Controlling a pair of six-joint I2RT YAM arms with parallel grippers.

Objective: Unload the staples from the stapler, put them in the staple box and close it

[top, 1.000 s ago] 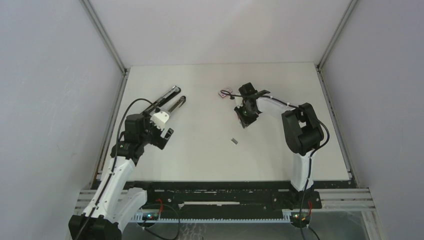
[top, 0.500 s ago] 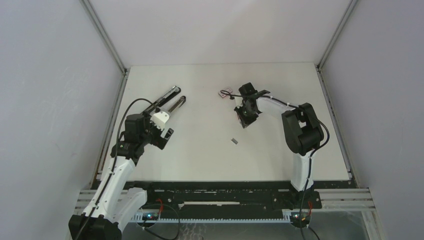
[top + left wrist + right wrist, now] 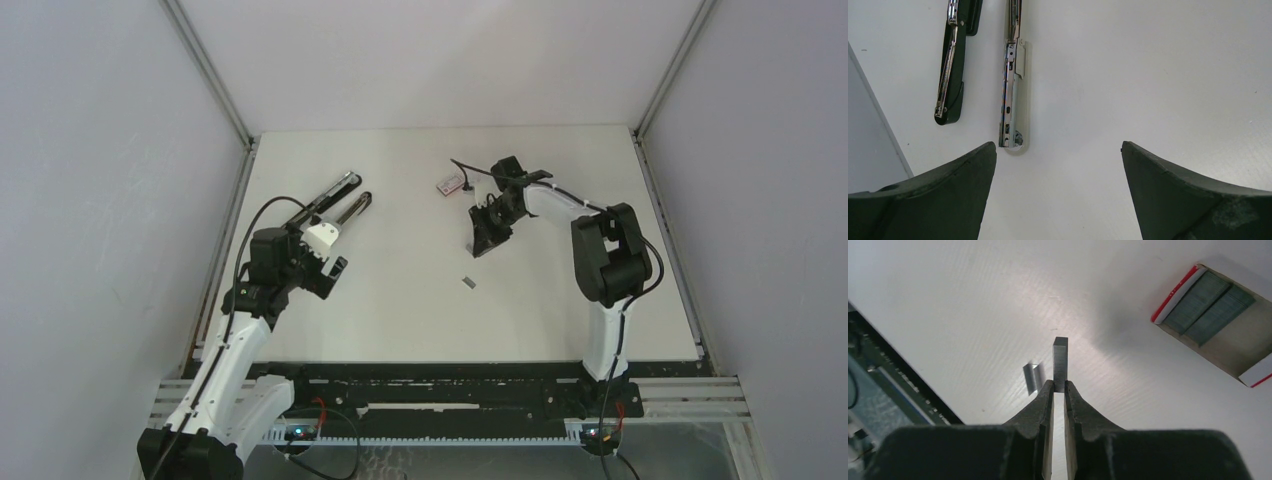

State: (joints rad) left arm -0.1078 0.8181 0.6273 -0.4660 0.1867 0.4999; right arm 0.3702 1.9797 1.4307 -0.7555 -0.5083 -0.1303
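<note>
A matte white rectangular surface (image 3: pixel 420 320), evenly lit, is boxed in by plain pale grey walls (image 3: pixel 440 60) with slim aluminium corner posts (image 3: pixel 209 75), a black slotted rail (image 3: pixel 450 376) along its near edge.

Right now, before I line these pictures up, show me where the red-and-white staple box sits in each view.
Top external: staple box on the table's far half, just left of the right arm's wrist.
Left wrist: not in it; only the stapler shows.
Right wrist: upper right corner, lying open.
Shared landmark: the loose staple strip flat on the table, also in the right wrist view, not the pinched strip in the right jaws.
</note>
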